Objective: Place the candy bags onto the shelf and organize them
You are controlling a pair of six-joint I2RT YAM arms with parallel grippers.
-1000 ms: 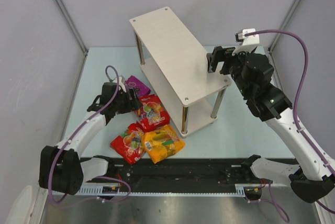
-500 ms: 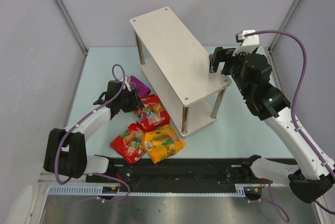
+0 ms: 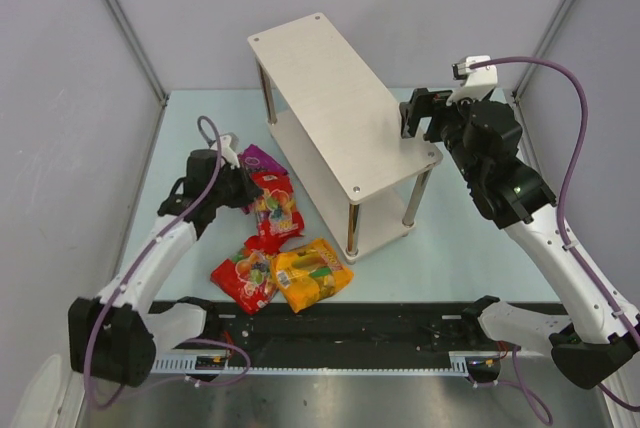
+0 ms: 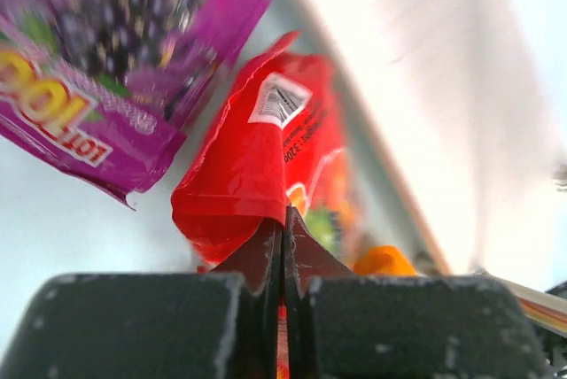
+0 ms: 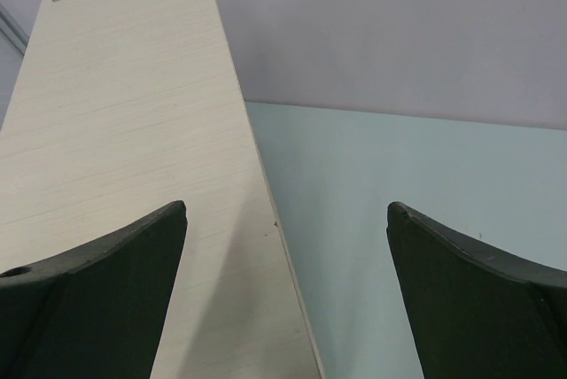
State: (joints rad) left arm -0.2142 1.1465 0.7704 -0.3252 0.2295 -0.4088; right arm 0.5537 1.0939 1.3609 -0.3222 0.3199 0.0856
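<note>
Since earlier frame: left gripper pulled left, dragging held red bag, now crumpled. Fingers pinched shut on that bag's edge. Four candy bags, left of centre on table beside shelf: two red, one orange-yellow, one purple. Purple bag above held one; second red bag and orange-yellow bag below. Right gripper spread wide, empty, by shelf's top board, right of centre.

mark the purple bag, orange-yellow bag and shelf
purple bag (image 4: pixel 97 51), left wrist view, middle of printed front
orange-yellow bag (image 3: pixel 312 273), top external view, centre of its face
shelf (image 3: pixel 340 98), top external view, bare top board
</note>
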